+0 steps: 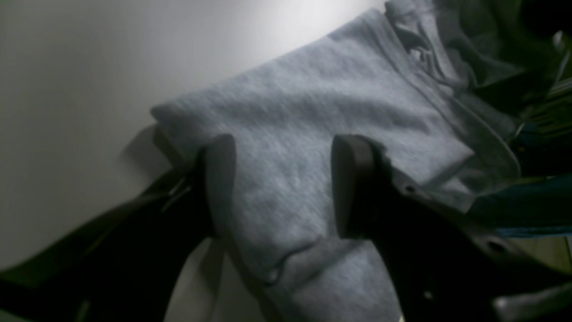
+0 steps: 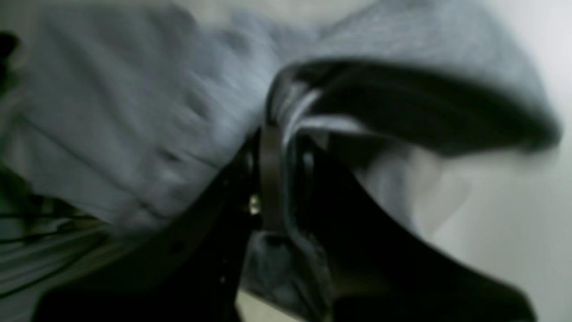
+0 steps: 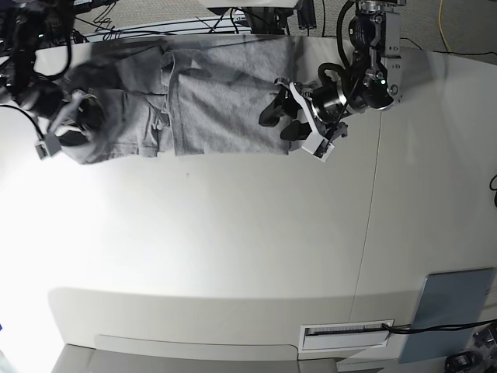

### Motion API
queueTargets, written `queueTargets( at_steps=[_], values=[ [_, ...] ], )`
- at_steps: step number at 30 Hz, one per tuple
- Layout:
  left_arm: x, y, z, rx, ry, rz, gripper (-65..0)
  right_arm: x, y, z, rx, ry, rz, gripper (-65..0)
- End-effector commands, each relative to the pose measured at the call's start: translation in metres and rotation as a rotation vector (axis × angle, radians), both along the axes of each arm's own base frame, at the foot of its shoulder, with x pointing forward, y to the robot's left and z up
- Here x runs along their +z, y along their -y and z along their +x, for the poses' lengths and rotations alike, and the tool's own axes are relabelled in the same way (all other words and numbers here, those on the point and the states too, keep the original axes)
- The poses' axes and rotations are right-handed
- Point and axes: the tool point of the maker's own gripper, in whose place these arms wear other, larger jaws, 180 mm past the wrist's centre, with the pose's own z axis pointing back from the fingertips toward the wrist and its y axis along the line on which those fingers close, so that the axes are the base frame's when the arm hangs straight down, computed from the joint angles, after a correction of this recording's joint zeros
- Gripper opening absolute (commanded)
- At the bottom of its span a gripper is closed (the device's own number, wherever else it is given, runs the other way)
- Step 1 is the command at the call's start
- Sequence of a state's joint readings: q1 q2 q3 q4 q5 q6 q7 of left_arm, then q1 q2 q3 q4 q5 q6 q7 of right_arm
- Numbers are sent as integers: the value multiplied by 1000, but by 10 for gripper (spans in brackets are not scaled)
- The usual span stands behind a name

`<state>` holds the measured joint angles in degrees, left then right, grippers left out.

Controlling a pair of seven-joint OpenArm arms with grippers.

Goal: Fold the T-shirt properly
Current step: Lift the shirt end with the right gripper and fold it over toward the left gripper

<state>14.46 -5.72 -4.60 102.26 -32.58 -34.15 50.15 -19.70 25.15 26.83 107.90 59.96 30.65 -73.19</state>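
Observation:
The heather-grey T-shirt (image 3: 217,101) lies along the table's far edge, plain side up, with a part folded over at its left. My left gripper (image 3: 278,120) is open at the shirt's right edge. In the left wrist view its jaws (image 1: 286,179) stand wide apart with the shirt (image 1: 321,98) between and beneath them. My right gripper (image 3: 76,124) is at the shirt's left end. In the blurred right wrist view it (image 2: 277,170) is shut on a bunch of the grey fabric (image 2: 134,112), and a fold hangs over it.
A flat blue-grey pad (image 3: 454,311) lies at the table's near right corner. Cables (image 3: 140,23) run behind the far edge. A seam (image 3: 371,202) crosses the white table top, and a slot with a label (image 3: 345,334) sits at the near edge.

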Motion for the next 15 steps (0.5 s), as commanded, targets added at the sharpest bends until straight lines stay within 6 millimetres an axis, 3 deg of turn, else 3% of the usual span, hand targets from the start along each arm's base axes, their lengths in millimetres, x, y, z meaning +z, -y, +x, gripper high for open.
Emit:
queueTargets(
  at_steps=[1, 7, 12, 15],
  values=[
    [11, 2, 5, 8, 37, -30, -318, 19, -18, 9, 38, 81, 20, -650],
    [-9, -3, -16, 4, -18, 28, -318, 40, -118, 11, 148, 211, 85, -650],
    [-29, -13, -35, 49, -61, 87, -317, 35, -195, -1, 237, 200, 203, -650],
    [-37, -18, -45, 59, -73, 121, -317, 36, -231, -5, 269, 205, 245, -650]
  ],
)
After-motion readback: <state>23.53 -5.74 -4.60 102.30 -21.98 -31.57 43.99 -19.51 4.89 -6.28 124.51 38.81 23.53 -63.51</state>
